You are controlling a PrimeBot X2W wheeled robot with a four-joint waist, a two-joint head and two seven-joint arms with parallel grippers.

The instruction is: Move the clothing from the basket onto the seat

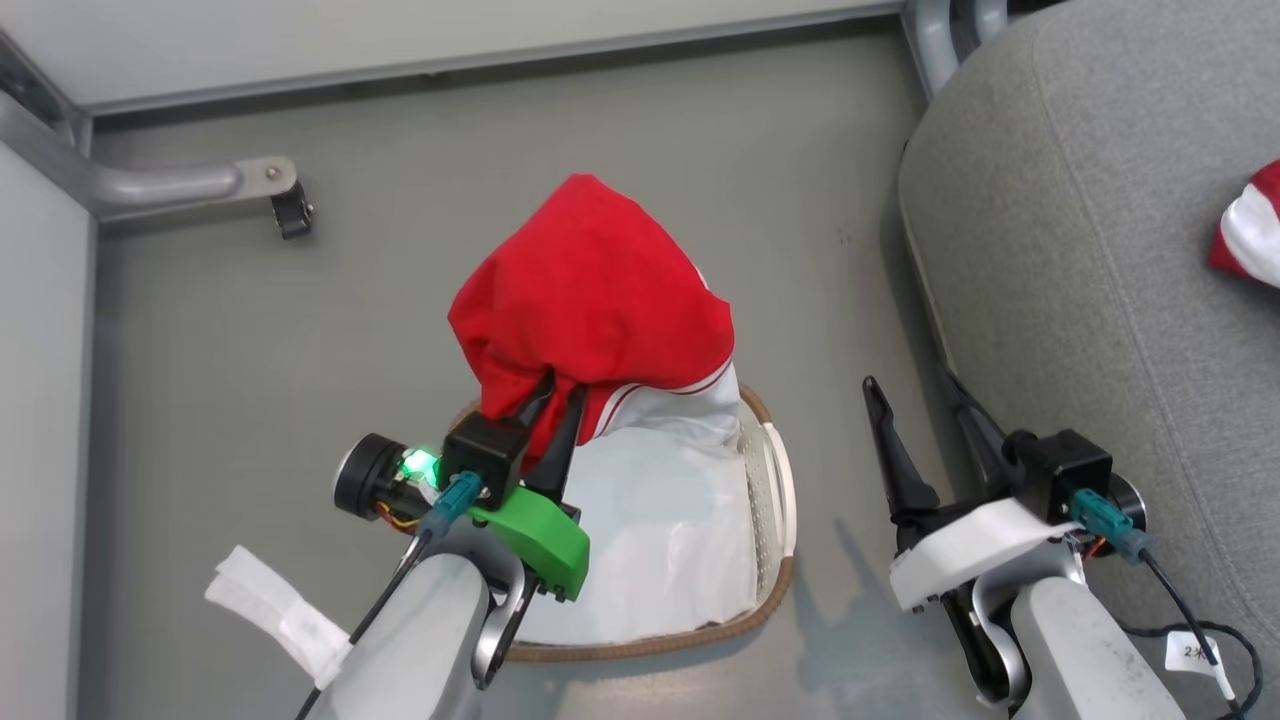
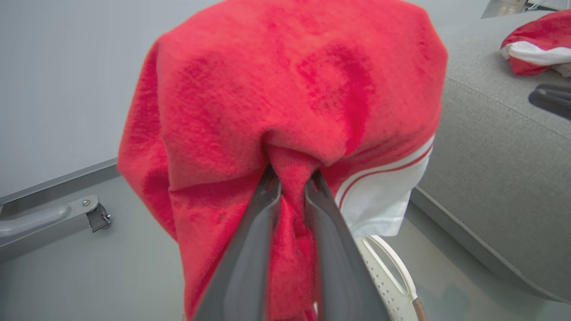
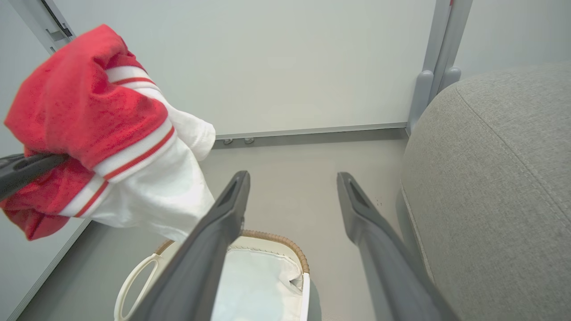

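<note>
The left gripper (image 1: pixel 560 400) holds a red garment (image 1: pixel 590 280) up in the air, over the far end of the basket (image 1: pixel 778 500); its jaws are pinched tight on a small bunch of the red cloth, which you can see close up in the left wrist view (image 2: pixel 292 174). The rest of the garment (image 2: pixel 290 80) hangs loose around the jaws, and a white part with red stripes droops down toward the basket; I cannot tell if it touches the rim.

A plain white cloth (image 1: pixel 660 530) lies in the basket. Another red piece (image 1: pixel 1250 230) is already on the seat (image 1: pixel 1100 300), so I think this one is partway through its trip.

The right gripper (image 1: pixel 915 400) waits between the basket and the seat; its jaws are wide apart and hold nothing.

What could go wrong:

- The grip is on only a little bunch, so a fast swing could make the garment slip out and fall on the floor (image 1: pixel 250 350).
- The drooping white end could catch on the basket's rim or handle and tug the basket along.
- The right gripper stands in the way to the seat, so the cloth could brush it or snag on it.
- If the garment is let go too near the seat's round edge, it could slide off.
</note>
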